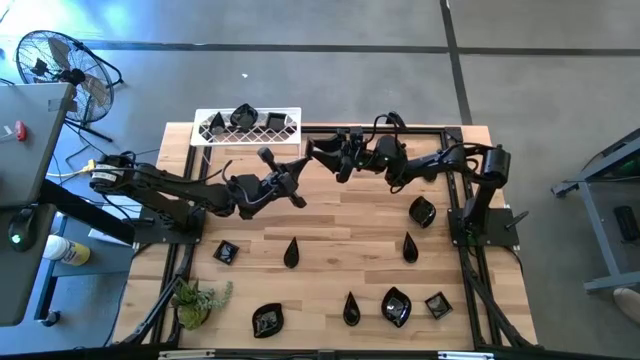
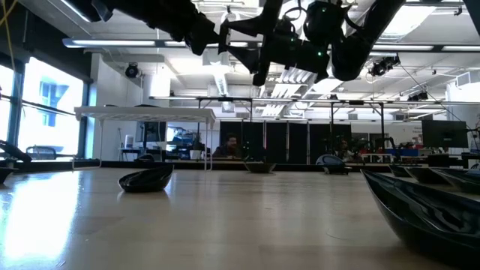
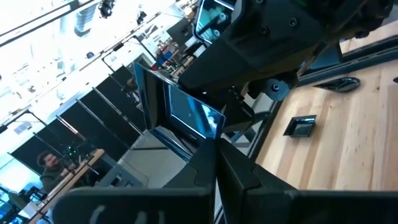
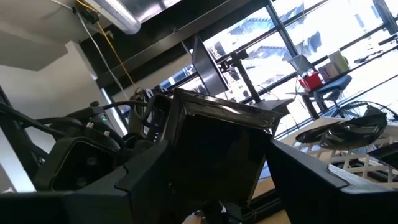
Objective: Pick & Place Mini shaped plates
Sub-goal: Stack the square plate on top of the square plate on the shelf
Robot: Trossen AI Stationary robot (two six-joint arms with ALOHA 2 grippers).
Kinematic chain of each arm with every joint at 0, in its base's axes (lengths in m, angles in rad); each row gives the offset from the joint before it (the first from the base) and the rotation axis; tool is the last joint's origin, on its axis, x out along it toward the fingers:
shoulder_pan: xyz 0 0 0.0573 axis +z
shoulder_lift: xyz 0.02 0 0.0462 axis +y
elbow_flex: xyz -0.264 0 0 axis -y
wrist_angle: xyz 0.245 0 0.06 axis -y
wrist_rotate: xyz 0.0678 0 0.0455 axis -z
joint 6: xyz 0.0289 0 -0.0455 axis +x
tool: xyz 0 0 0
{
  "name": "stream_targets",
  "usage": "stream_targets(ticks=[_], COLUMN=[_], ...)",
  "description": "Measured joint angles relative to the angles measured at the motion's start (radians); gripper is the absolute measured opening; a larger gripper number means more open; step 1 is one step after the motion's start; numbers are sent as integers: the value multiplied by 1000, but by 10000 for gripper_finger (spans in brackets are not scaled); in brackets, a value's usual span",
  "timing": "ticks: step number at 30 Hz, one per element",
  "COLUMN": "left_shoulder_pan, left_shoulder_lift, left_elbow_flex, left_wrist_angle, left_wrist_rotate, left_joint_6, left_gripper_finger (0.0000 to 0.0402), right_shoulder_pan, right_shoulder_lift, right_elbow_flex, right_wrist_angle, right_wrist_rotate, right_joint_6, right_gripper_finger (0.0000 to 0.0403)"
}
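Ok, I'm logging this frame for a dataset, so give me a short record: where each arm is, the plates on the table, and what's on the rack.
left gripper: raised over the middle of the table
right gripper: raised close by, on the rack side
grip state: left shut, right open
mini shaped plates: eight on the wood, spread over the near half
wire rack: at the far edge, three plates on it
plant: near-left corner

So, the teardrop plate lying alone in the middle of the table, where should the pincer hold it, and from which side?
Probably come straight down on the teardrop plate and pinch across its wider rounded end, one finger on each long side. It lies flat with bare wood all around it, so nothing blocks a vertical approach, while the pointed tip gives too little to hold.
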Motion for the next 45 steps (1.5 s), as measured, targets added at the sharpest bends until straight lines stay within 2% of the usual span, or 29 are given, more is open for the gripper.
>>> stream_targets(ticks=[6,9,15,21,26,30,33,37,41,45], left_shoulder_pan=[0,0,0,0,1,16,54,152,271,371], left_shoulder_lift=[0,0,-1,-21,-93,-168,-218,-296,-319,-296], left_elbow_flex=[0,2,2,2,2,2,2,4,62,139], left_wrist_angle=[5,8,7,-10,-80,-173,-290,-505,-749,-881], left_wrist_rotate=[0,1,3,-31,-32,-4,17,137,270,352], left_joint_6=[0,-1,-1,16,0,-14,-53,-169,-289,-299], left_gripper_finger=[0,0,0,0,0,0,0,0,0,0], right_shoulder_pan=[0,-1,-6,-27,-19,-1,26,74,130,183], right_shoulder_lift=[0,1,2,2,2,2,2,2,2,2], right_elbow_flex=[0,-1,-2,-2,-2,-1,-1,-1,-1,0], right_wrist_angle=[-15,-24,-22,-93,-183,-329,-458,-584,-652,-666], right_wrist_rotate=[-23,-58,-133,-275,-309,-308,-235,-43,128,231], right_joint_6=[33,30,1,-42,-105,-203,-283,-374,-457,-539], right_gripper_finger=[304,315,317,317,316,307,277,219,154,93])
